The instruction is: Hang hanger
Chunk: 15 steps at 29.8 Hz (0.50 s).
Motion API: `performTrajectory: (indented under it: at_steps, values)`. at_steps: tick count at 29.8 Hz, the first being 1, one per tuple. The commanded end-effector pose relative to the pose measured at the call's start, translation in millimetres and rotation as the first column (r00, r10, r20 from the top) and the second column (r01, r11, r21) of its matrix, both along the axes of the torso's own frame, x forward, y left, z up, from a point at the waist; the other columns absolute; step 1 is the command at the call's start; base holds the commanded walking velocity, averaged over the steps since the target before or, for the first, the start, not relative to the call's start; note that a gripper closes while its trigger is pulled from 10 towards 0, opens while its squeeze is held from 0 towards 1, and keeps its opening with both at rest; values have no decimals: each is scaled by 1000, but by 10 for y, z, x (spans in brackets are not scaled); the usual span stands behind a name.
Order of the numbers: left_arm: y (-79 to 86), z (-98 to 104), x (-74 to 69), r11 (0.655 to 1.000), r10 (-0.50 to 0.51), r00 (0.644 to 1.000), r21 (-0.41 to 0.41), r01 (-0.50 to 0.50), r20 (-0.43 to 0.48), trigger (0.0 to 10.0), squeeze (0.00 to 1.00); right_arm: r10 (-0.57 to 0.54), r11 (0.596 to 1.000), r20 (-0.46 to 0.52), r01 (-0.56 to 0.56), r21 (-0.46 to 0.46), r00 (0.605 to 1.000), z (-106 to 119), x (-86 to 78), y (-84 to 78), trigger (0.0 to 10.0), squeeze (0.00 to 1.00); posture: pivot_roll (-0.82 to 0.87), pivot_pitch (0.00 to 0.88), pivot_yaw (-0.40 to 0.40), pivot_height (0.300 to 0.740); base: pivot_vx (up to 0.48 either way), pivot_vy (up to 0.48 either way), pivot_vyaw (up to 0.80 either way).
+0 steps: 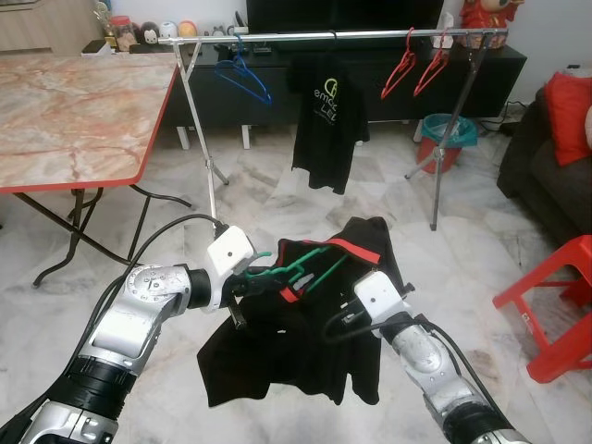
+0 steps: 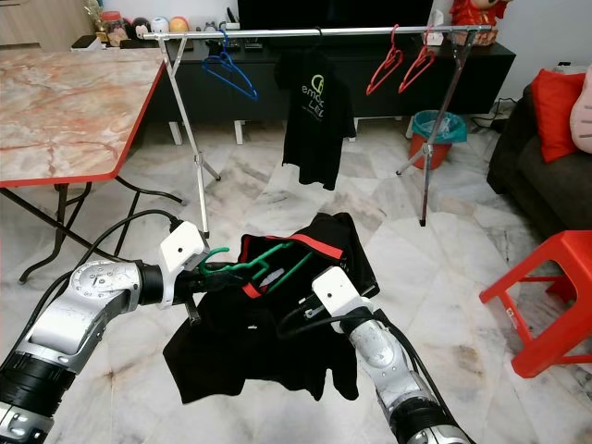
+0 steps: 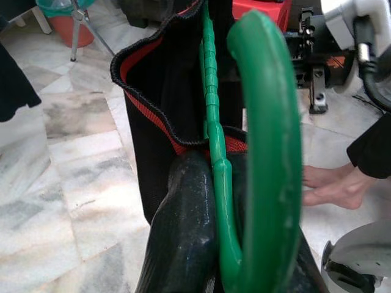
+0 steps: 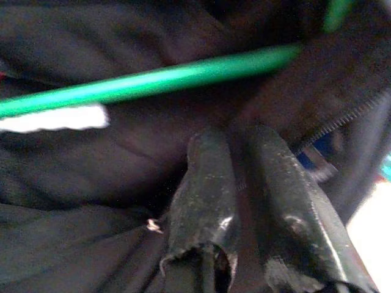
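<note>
A green hanger (image 1: 298, 267) carries a black shirt (image 1: 287, 356) with a red-trimmed collar, held in the air in front of me. My left gripper (image 1: 248, 281) is shut on the hanger just below its hook (image 3: 269, 146), and one black finger (image 3: 183, 232) presses against the green bar. At the shirt's right side, my right gripper (image 4: 241, 183) is shut on the black fabric, just below the hanger's green bar (image 4: 171, 78). Further ahead stands the silver clothes rack (image 1: 333, 37). It holds a blue hanger (image 1: 242, 74), another black shirt (image 1: 328, 120) and two red hangers (image 1: 413, 65).
A marble-topped folding table (image 1: 74, 102) with a red edge stands at the left. A red stool (image 1: 555, 296) and a dark sofa with a red cushion (image 1: 566, 106) are at the right. A red bin with a teal liner (image 1: 449, 137) sits behind the rack's right leg. A person's bare feet (image 3: 330, 186) rest on the floor.
</note>
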State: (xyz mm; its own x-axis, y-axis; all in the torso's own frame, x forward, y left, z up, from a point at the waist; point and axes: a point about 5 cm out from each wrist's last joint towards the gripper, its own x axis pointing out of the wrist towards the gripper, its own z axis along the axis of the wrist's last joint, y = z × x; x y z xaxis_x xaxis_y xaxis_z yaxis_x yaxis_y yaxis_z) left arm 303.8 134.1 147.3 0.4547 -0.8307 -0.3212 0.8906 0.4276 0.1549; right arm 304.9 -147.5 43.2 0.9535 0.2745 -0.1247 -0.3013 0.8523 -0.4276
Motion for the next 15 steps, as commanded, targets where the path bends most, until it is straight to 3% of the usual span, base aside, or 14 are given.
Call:
performTrajectory:
  at_steps: [1, 4, 15]
  values:
    - [-52, 79, -23, 1000, -30, 999, -5, 30, 43, 10000, 0, -54, 998, -9, 54, 10, 998, -8, 19, -54, 10000, 1000, 8, 0, 0, 740, 0, 0, 0]
    - [-46, 57, -23, 1000, -26, 999, 3, 25, 39, 10000, 0, -112, 991, -3, 112, 71, 994, 0, 13, -92, 10000, 1000, 8, 0, 0, 740, 0, 0, 0]
    - [-86, 48, -39, 999, -44, 998, 15, 43, 47, 10000, 0, -72, 988, 10, 70, 137, 997, -11, -38, 8, 10000, 1000, 7, 0, 1, 740, 0, 0, 0]
